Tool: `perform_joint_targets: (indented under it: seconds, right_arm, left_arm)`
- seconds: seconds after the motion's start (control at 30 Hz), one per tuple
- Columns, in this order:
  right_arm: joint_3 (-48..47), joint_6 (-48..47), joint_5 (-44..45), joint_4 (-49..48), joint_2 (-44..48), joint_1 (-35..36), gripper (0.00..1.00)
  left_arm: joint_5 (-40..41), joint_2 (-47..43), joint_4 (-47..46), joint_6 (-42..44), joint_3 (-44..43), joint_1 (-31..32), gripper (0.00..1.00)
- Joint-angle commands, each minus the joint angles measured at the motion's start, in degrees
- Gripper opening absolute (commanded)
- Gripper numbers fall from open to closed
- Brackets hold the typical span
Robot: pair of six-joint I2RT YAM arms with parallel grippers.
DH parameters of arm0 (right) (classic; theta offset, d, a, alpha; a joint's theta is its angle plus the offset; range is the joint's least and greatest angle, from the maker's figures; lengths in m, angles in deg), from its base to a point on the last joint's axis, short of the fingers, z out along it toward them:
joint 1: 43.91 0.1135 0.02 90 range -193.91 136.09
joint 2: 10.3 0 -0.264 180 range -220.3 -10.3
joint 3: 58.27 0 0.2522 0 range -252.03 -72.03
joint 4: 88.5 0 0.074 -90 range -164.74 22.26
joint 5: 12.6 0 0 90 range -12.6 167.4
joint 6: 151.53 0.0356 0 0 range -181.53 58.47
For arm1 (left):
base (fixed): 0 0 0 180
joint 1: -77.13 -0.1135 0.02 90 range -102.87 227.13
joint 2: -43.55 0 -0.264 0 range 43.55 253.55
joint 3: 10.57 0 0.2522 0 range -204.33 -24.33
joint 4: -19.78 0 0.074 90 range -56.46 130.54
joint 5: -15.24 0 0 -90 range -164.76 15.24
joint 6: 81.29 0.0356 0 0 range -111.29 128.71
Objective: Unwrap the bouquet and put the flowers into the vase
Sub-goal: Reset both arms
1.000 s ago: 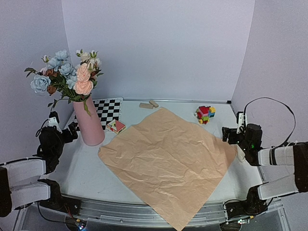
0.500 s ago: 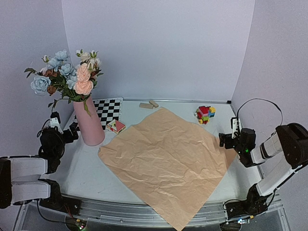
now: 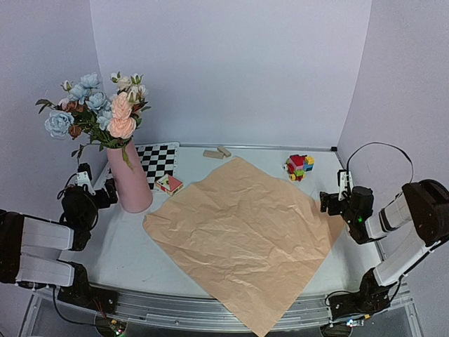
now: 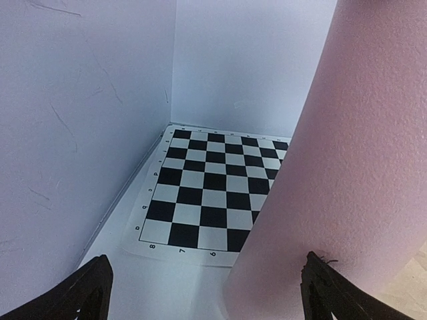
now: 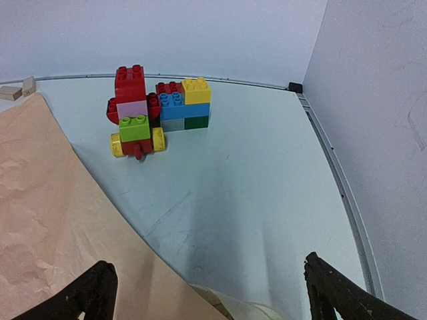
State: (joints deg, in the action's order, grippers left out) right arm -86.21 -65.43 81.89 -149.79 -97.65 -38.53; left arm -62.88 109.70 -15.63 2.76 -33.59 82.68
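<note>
Here, white table [image 3: 126, 253], lilac walls [image 3: 231, 70].

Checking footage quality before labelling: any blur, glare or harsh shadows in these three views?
Top view: soft even light, paper sharp, no glare. Left wrist: vase very close and slightly soft, chessboard crisp. Right wrist: bricks sharp, only faint shadows on the table.

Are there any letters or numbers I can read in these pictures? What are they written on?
"8", "7", "6": on the white near border of the checkerboard mat, in the left wrist view.
Small letters along the mat's left border: too small and turned to read for sure.
Pink vase, kraft paper, toy bricks: no writing visible.
</note>
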Motion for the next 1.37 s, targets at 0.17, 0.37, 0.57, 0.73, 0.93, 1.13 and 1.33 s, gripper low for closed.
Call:
perform_joint_targets:
  seconds: [0.17,0.37,0.57,0.73,0.93,1.13,1.33]
  right_arm:
    - [-0.5,-0.16,0.96,-10.48,0.3,-0.22,0.98]
    - [-0.5,-0.17,0.99,-10.52,0.37,-0.24,0.98]
    - [-0.5,-0.2,1.0,-10.48,0.35,-0.23,0.98]
    - [-0.5,-0.18,0.98,-10.47,0.34,-0.21,0.98]
    - [-0.5,-0.18,0.97,-10.48,0.35,-0.27,0.98]
    - [-0.5,-0.14,1.0,-10.47,0.38,-0.26,0.98]
    - [-0.5,-0.17,1.0,-10.47,0.36,-0.23,0.98]
  left_arm:
    - [0.61,1.45,-6.58,-4.5,-0.58,-0.27,0.99]
    - [2.9,0.99,-6.92,-7.9,0.16,-0.28,1.0]
    - [4.44,-1.0,-6.84,-9.98,1.43,-0.28,1.0]
    - [2.08,0.21,-6.82,-9.12,0.73,-0.27,0.99]
    - [3.19,3.7,-6.82,-8.73,-1.15,-0.26,0.99]
    - [3.08,4.48,-6.82,-8.57,-1.47,-0.26,0.99]
    - [1.16,6.4,-6.85,-7.76,-2.46,-0.29,0.97]
